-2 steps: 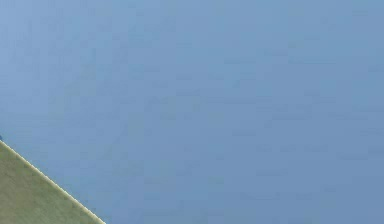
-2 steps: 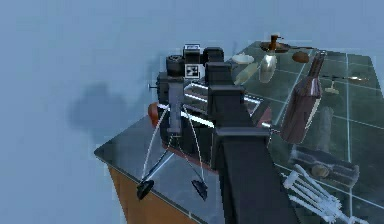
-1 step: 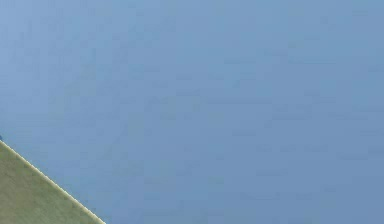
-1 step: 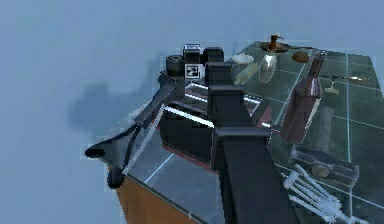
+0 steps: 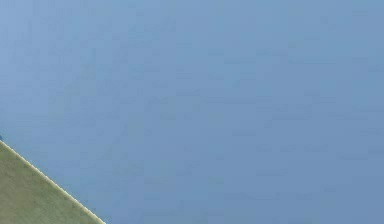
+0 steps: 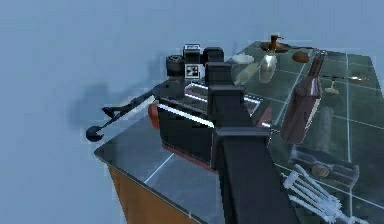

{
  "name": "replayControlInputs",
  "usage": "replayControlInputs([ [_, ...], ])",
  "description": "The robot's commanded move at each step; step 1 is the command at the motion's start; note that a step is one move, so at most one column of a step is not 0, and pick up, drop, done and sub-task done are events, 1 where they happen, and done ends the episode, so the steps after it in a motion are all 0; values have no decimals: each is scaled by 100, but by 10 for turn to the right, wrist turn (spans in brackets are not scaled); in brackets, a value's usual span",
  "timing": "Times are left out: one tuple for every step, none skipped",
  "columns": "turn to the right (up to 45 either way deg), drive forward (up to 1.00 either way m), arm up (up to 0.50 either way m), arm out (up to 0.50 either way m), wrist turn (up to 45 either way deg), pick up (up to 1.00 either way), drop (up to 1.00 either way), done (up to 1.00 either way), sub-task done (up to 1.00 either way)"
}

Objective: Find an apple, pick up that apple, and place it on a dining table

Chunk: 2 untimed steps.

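Reddish blob [image 6: 154, 114] half hidden behind arm [image 6: 238, 150], claw [image 6: 102, 120] against blue wall [image 6: 50, 60]

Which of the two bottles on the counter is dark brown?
The tall bottle, lower in the arm side view, is dark brown; the small bottle farther up, to its left, is pale.

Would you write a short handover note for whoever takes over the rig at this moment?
Gripper: out past the edge of the counter, by the blue wall; I cannot tell whether it holds anything.
Apple: possibly the small reddish blob on the counter beside the dark box; unconfirmed.
Done: nothing certain. Left: confirm and pick up the apple, find a dining table, place it.
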Motion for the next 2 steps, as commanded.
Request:
replayControlInputs([
  [0,0,0,0,450,0,0,0,0],
  [0,0,0,0,180,0,0,0,0],
])
